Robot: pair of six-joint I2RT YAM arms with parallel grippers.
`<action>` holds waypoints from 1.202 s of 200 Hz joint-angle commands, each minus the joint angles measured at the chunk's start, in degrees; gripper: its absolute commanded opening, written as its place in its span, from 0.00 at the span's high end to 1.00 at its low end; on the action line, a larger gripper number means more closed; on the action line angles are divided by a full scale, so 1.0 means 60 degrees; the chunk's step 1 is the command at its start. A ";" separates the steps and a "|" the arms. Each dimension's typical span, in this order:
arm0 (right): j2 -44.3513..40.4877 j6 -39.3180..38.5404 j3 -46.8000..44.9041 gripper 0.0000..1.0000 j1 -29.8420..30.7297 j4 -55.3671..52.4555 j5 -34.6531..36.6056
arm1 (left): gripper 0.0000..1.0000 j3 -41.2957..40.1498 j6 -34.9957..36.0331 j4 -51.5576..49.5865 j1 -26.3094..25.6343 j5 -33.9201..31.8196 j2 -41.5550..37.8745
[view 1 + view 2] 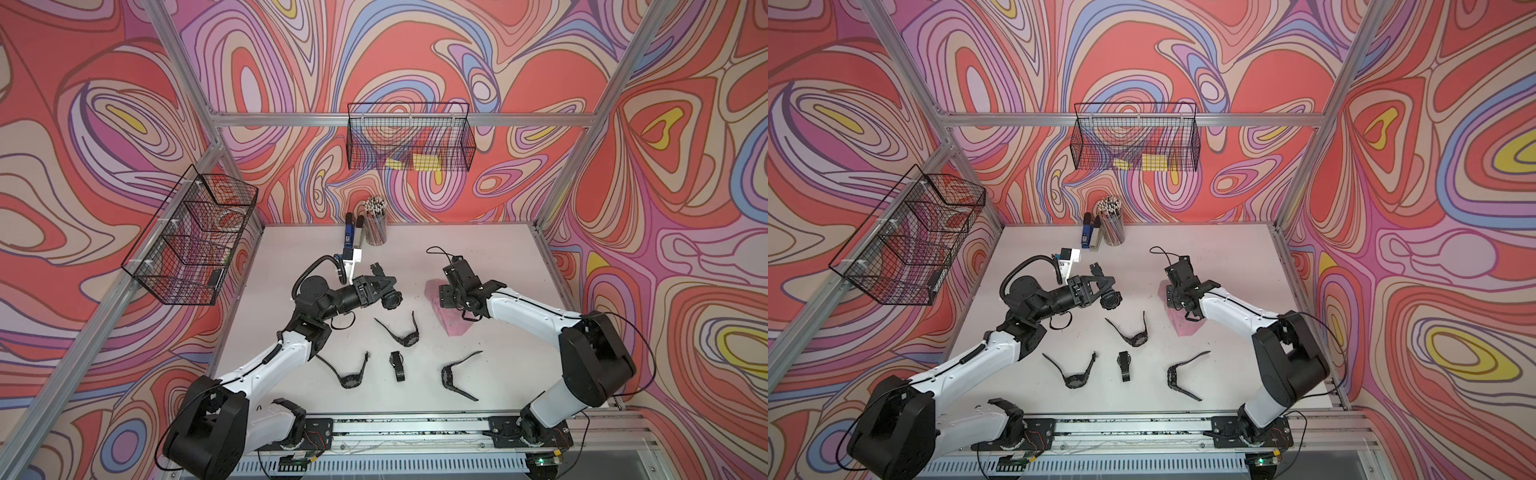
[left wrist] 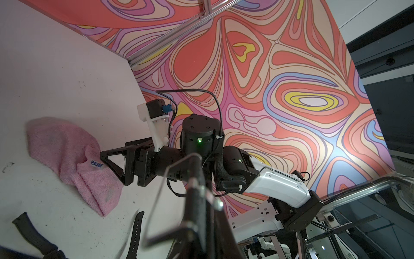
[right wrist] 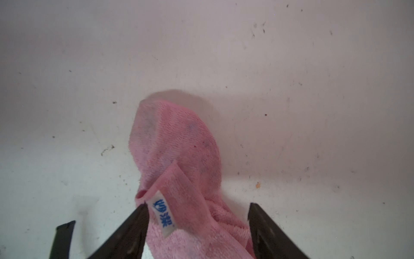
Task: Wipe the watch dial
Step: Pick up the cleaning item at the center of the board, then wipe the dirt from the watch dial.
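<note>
My left gripper [image 1: 384, 291] [image 1: 1105, 291] hangs above the white table [image 1: 498, 266], shut on a black watch. The watch's round dial [image 1: 392, 300] [image 1: 1111, 299] sticks out past the fingers. In the left wrist view its strap and buckle [image 2: 195, 197] show as a blur between the jaws. A crumpled pink cloth [image 1: 452, 326] [image 1: 1184, 326] [image 2: 74, 152] [image 3: 179, 139] lies on the table to the right. My right gripper [image 1: 446, 297] [image 1: 1173, 297] [image 3: 198, 206] points down onto the cloth, open, one finger on each side of its folded end with the white label.
Several other black watches lie on the table: one [image 1: 405, 336] in the middle and three [image 1: 351, 378] [image 1: 397, 365] [image 1: 451, 376] nearer the front. A pencil cup [image 1: 376, 224] and a blue stapler [image 1: 351, 232] stand at the back edge. Wire baskets [image 1: 409, 137] [image 1: 191, 237] hang on the walls.
</note>
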 commanded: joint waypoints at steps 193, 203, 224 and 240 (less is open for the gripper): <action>-0.4450 0.0765 -0.0644 1.00 -0.0716 0.1397 -0.3952 | 1.00 0.0696 -0.1203 0.3935 -0.1180 -0.1952 0.3074; -0.4735 0.0886 -0.0693 1.00 -0.0724 0.1465 -0.3983 | 1.00 0.0805 -0.1386 0.4332 -0.1315 -0.2245 0.3400; -0.5225 0.0994 -0.0773 1.00 -0.0703 0.1525 -0.4303 | 1.00 0.1152 -0.1706 0.4924 -0.1526 -0.2624 0.4003; -0.5537 0.1081 -0.0865 1.00 -0.0681 0.1531 -0.4372 | 1.00 0.1374 -0.1424 0.4880 -0.1738 -0.2940 0.4049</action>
